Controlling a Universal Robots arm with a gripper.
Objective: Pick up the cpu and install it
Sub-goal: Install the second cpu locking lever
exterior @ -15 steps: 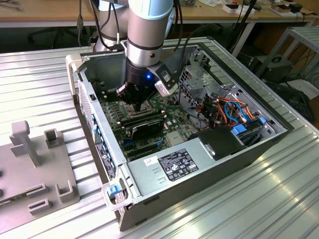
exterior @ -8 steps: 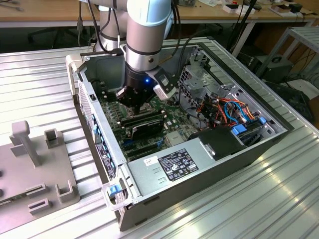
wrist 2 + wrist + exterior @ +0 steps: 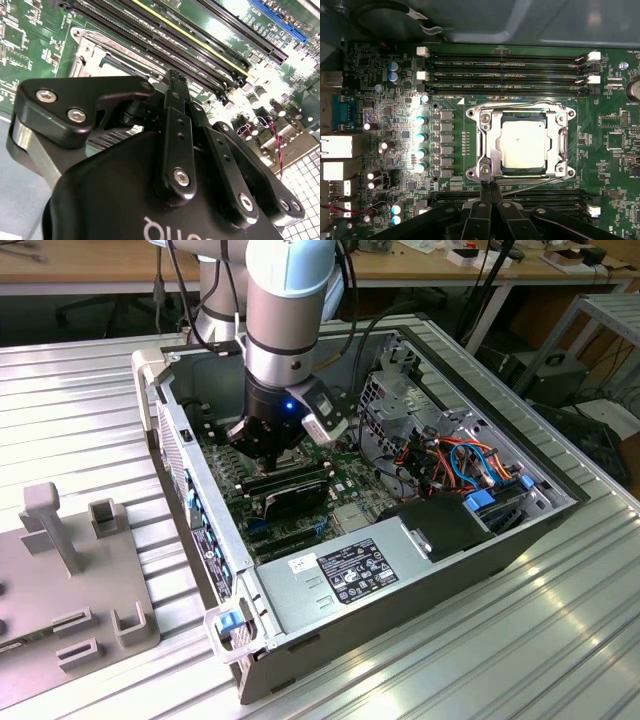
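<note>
Inside the open case (image 3: 420, 540), the arm (image 3: 285, 310) reaches down over the board (image 3: 385, 115), with the gripper (image 3: 490, 192) poised at the edge of the socket (image 3: 522, 140). In the first wrist view the cpu (image 3: 524, 144) lies flat within the socket, its pale grey top square to the metal frame (image 3: 485, 145) that borders it on all sides. The fingertips (image 3: 485, 190) appear pressed together with nothing between them, just beside the frame's edge nearest the camera; the second wrist view shows the same fingers (image 3: 175, 100) drawn into a single narrow blade above the board. The gripper is thus clenched and empty, not grasping the chip.

Memory slots (image 3: 505, 70) run parallel to the socket on its far side, and a second bank (image 3: 540, 197) lies on its near side, partly behind the gripper.

Judged from this arrangement, the picking and placing steps are complete and the work stands at the seating or securing stage. Whether the frame is latched cannot be told. Any further contact at the socket calls for light, vertical pressure, since a sideways nudge from the closed tips could shift the chip or scrape the frame.
</note>
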